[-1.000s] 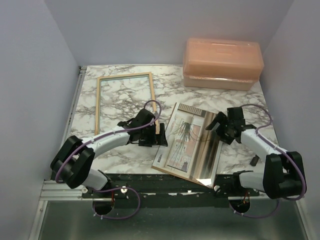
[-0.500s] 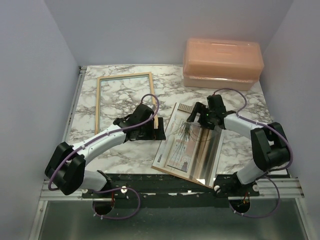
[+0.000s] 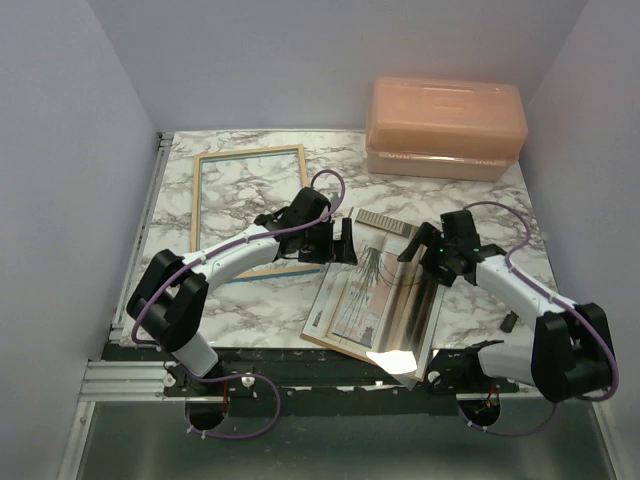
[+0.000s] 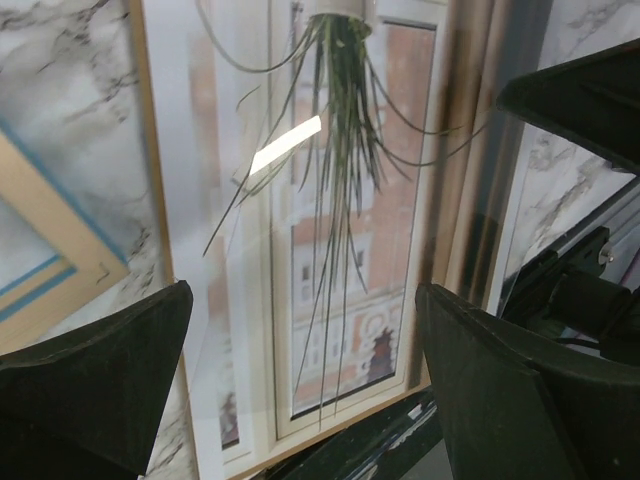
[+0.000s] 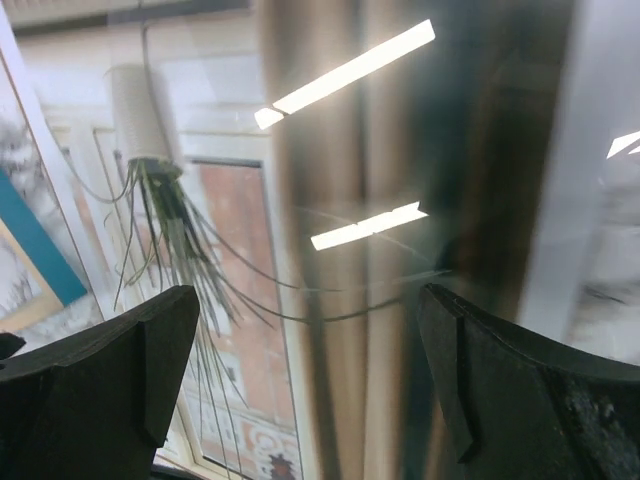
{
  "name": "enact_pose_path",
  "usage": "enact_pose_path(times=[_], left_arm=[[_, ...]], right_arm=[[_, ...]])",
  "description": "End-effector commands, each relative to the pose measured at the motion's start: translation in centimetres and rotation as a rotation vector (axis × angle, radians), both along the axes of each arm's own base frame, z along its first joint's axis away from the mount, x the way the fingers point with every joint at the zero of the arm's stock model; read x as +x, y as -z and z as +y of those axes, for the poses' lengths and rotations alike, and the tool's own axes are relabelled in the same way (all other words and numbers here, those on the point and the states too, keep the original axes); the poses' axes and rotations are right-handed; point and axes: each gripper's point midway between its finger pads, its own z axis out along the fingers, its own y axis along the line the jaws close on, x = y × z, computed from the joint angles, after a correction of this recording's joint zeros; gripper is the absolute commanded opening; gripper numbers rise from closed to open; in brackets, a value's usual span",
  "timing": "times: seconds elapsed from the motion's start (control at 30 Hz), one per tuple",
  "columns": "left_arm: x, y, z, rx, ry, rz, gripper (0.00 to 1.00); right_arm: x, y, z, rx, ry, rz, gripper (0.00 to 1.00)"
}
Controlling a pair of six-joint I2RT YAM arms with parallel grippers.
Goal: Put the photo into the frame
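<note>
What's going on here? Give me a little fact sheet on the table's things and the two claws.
Frame: far left, wood side up, empty
Photo: near the front edge, outside the frame
Left gripper: open, over the photo
Right gripper: open, over the photo
Peach box: far right corner
</note>
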Motion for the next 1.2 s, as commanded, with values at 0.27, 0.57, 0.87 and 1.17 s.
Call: enact_pose_path(times=[0.27, 0.57, 0.87, 1.17], left_arm=[[1.6, 1.2, -3.9, 0.027, 0.114, -0.025, 0.96], [1.6, 3.5, -5.1, 0.024, 0.172, -0.007, 0.95], [0.1, 5.6, -5.9, 0.02, 0.23, 0.052, 0.93], [-3.4, 5.2, -6.2, -0.048, 0.319, 0.11, 0.89]], right_arm=[[-3.7, -0.8, -4.1, -0.018, 0.163, 0.05, 1.0], [-4.1, -0.1, -3.4, 0.023, 0.148, 0.077, 1.0], [-4.4, 0.5, -3.1, 0.037, 0.141, 0.089, 1.0], [-4.7, 1.9, -2.5, 0.058, 0.118, 0.119, 1.0]])
